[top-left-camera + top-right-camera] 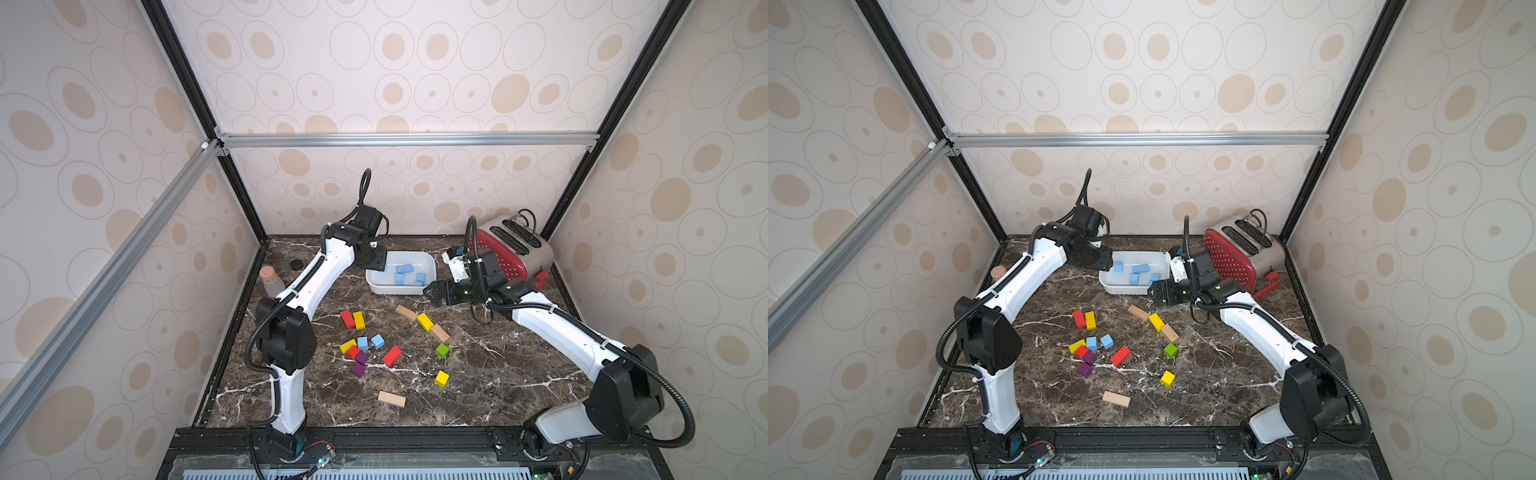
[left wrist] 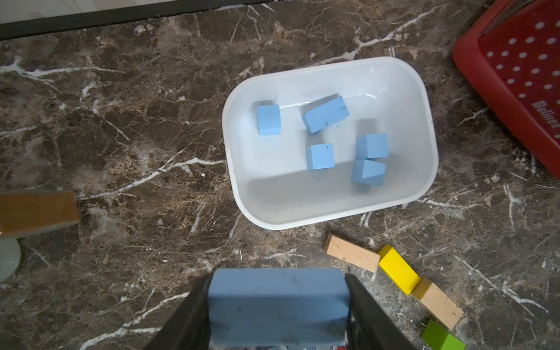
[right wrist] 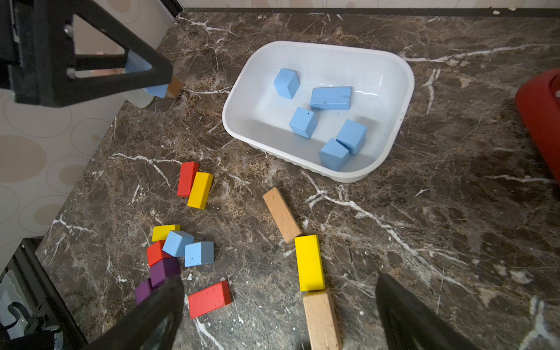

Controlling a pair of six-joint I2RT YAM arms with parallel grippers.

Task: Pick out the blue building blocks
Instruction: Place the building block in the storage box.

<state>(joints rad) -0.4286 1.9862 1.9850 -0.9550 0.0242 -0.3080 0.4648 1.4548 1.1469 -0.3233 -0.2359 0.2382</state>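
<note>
left gripper half closed on blue bar, long axis across jaws, raised. white tray, far centre, holding blue blocks, lies just right of it. right gripper wide open, empty. blue cube and neighbour cube loose, near-left.

The one piece of writing that shows is white lettering on the red side of the toaster, at the far right of the desk, caught in the left wrist view. It reads roughly "Belinee". The last letters are blurred and run to the picture's edge.
</note>
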